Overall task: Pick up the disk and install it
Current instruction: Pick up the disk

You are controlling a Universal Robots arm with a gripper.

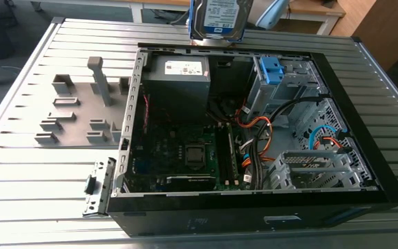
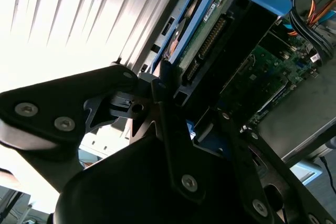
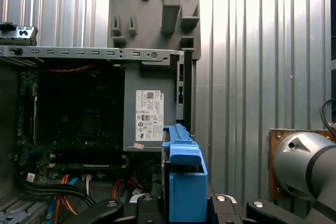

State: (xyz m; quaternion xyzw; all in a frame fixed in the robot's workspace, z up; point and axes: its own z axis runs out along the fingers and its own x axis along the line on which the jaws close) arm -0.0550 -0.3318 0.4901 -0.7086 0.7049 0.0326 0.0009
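**A:** What rests on the ribbed metal surface (image 1: 26, 176)?

**B:** An open black case (image 1: 219, 220), lying on its side. A grey plate (image 1: 74, 111) with upright pegs lies just beside it, on the exterior view's left.

**A:** What is inside the case?

**B:** A grey power supply (image 1: 178, 88) with a white sticker (image 1: 185, 66) stands at the far wall. The motherboard (image 1: 178, 153) lies nearer the camera. Orange cables (image 1: 263, 127) run on the exterior view's right, and a blue clip (image 1: 271, 70) stands in the far bay.

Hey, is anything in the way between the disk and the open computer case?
Nothing visible does. The end effector holds the disk in open air just above the rim of the computer case, whose side panel is off.
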